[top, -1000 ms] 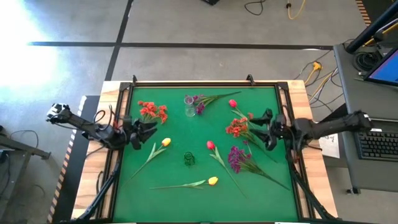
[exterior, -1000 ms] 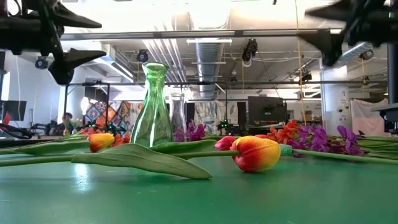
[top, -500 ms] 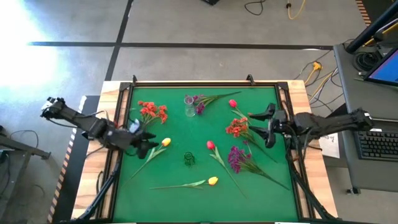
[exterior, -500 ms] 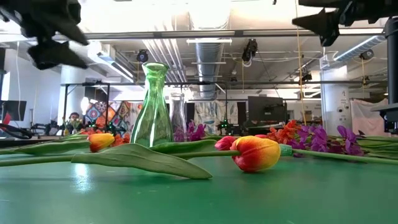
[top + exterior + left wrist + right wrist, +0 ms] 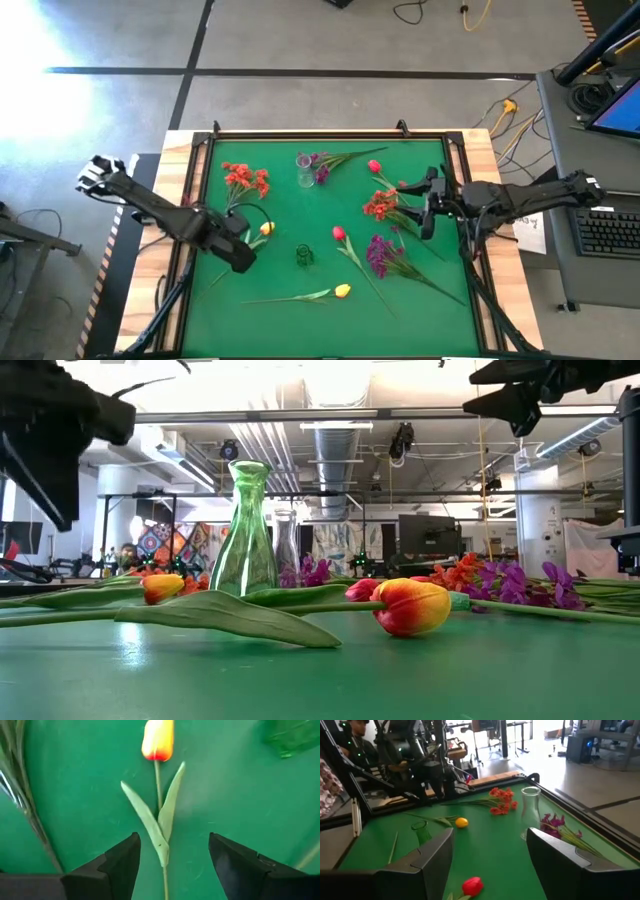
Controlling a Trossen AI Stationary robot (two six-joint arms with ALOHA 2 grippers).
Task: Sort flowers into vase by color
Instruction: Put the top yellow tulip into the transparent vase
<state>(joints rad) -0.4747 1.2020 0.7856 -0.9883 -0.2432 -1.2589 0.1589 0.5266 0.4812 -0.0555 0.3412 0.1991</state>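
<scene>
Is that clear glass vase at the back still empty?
Empty. The small clear glass vase stands upright with no stem inside; the purple spray lies beside it on the mat.

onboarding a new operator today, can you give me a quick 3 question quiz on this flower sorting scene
1. True or false: the left gripper is open above a yellow tulip.
2. Which flowers lie beside the clear vase at the mat's far edge? A) yellow tulips B) a purple spray C) orange sprays
3. Fill in: the vase near the mat's middle is made of ____ glass.

Key:
1. True; its fingers straddle the stem and leaves without touching.
2. B
3. green
</scene>
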